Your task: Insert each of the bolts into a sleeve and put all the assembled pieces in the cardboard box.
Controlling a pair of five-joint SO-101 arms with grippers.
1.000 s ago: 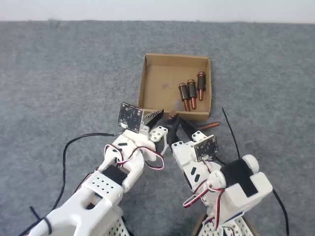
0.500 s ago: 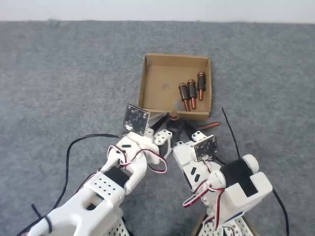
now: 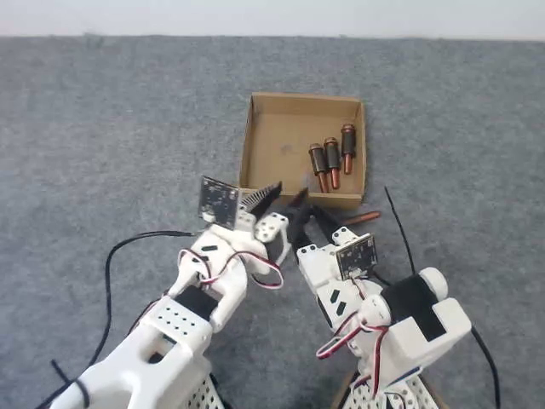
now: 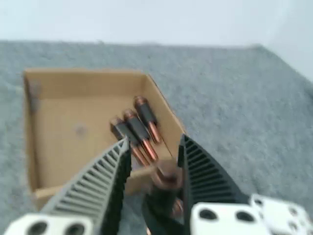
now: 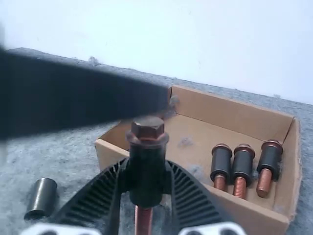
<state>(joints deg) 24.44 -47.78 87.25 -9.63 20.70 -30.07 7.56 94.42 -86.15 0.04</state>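
My right gripper (image 5: 145, 182) is shut on a black sleeve (image 5: 146, 169) with a copper bolt (image 5: 147, 129) standing through it, head up. It holds this piece just in front of the cardboard box (image 3: 255, 145). My left gripper (image 4: 154, 147) stands open beside it, its ridged fingers (image 4: 105, 174) on either side of the bolt head (image 4: 166, 177) without touching. Three assembled pieces (image 3: 332, 160) lie in the box's right half, also seen as assembled pieces (image 5: 242, 164). A loose sleeve (image 5: 41, 198) lies on the carpet, and a loose bolt (image 3: 361, 218) lies by the box's front right corner.
Grey carpet (image 3: 102, 136) covers the table, with open room left of the box. Both arms (image 3: 204, 290) crowd the space in front of the box's near wall (image 3: 289, 194). A black cable (image 3: 400, 230) runs past the loose bolt.
My left gripper shifted slightly right towards the held bolt, then slightly back to the left. The right gripper kept still with its sleeve and bolt.
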